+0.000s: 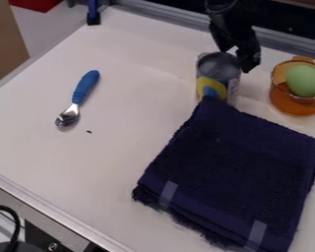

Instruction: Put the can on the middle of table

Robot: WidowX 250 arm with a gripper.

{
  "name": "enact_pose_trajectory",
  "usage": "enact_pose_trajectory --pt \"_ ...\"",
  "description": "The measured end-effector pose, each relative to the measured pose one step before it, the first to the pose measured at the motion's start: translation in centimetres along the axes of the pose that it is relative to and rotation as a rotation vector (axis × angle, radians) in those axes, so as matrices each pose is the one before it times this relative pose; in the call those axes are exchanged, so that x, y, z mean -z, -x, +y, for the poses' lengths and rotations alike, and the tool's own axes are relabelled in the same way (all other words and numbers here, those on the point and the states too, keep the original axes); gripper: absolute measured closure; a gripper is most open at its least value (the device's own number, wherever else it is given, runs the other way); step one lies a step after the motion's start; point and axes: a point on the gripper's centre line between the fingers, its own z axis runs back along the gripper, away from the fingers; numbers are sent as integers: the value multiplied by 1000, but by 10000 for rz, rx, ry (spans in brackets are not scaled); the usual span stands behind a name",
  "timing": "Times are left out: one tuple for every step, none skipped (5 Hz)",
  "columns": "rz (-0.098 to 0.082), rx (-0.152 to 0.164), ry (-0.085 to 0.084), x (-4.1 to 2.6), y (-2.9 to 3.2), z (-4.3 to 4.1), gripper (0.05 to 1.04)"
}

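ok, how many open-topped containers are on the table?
2: the can, at the top corner of the dark towel; the orange cup, right of the can in view.

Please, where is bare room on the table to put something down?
Bare table lies between spoon and can, and between towel and lower-left table edge. Crowded: around the can, where gripper, towel and orange cup sit close.

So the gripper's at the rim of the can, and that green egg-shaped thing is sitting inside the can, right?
Not quite: the camera view shows the green egg-shaped thing in the orange cup. The gripper is indeed at the can's rim.
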Motion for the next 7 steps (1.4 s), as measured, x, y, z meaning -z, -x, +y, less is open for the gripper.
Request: enact_pose_trajectory --pt "273 1052 214 -299 1043 721 85" --pt "158 322 -254 -378 340 996 85" --pt "86 162 -255 142 668 557 85" --pt "141 -297 -40 49 1030 357 85" --pt "236 -901 -554 -507 1392 271 85" --pt "394 -473 -40 -638 1238 -206 85" --pt "153 -1310 -472 -1207 1313 -208 85"
